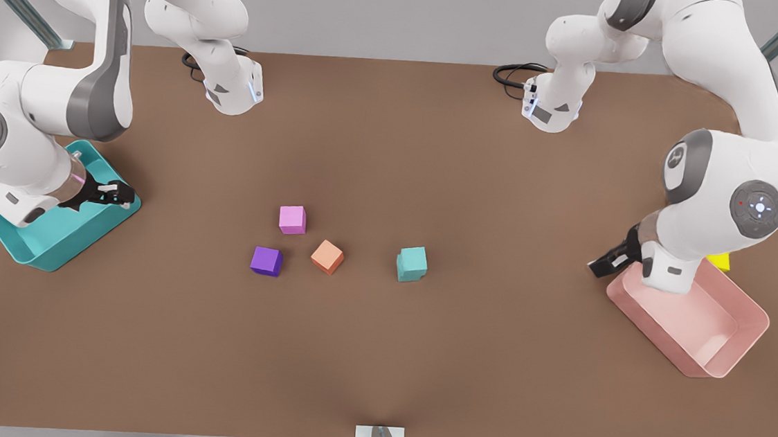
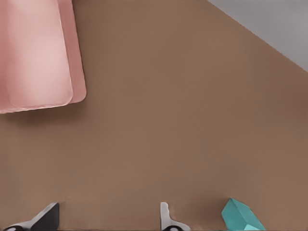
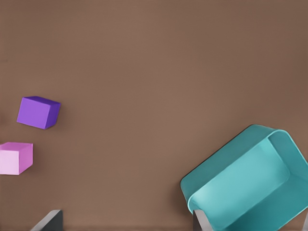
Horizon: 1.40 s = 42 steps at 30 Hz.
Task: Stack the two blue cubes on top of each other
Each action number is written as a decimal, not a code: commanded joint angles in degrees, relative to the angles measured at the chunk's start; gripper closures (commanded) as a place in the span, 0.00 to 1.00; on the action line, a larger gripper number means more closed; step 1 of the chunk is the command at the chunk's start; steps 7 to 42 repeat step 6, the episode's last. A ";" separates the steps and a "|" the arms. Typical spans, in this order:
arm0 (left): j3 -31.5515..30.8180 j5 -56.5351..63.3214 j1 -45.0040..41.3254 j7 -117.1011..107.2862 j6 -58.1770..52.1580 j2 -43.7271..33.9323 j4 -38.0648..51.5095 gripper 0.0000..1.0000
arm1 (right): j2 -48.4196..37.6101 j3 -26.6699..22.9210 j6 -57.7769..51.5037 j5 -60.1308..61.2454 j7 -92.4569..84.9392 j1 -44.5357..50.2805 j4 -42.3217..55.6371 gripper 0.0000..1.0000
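- Two small matte teal cubes (image 1: pixel 412 263) sit stacked mid-table, top one slightly offset; one corner visible (image 2: pixel 242 216) from the left wrist.
- Left gripper (image 1: pixel 605 262) beside the pale pink plastic bin (image 1: pixel 733 343), fingers spread wide, holding nothing.
- Right gripper (image 1: pixel 115 193) over the teal plastic bin (image 1: pixel 53 251), fingers apart, empty.

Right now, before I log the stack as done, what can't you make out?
Front view: upper blue cube covers most of the lower blue cube.
Front view: left arm hides most of a yellow thing.
Left wrist view: the edge cuts off a blue cube.
Left gripper by pink bin, right gripper over teal bin, both open.
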 commanded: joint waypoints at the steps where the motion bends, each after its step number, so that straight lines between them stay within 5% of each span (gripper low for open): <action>1: 0.70 2.94 -0.03 46.95 0.75 -6.08 -9.10 0.00 | -0.06 0.05 -0.05 0.04 -1.20 -0.04 0.02 0.00; 3: 3.60 -1.54 -0.82 46.77 -3.80 -11.28 -9.64 0.00 | -0.06 0.05 -0.14 0.04 -1.20 -0.04 0.02 0.00; 42: 3.60 -1.45 -1.17 46.86 -4.07 -10.40 -9.56 0.00 | -0.06 0.05 -0.23 0.04 -1.20 -0.04 0.02 0.00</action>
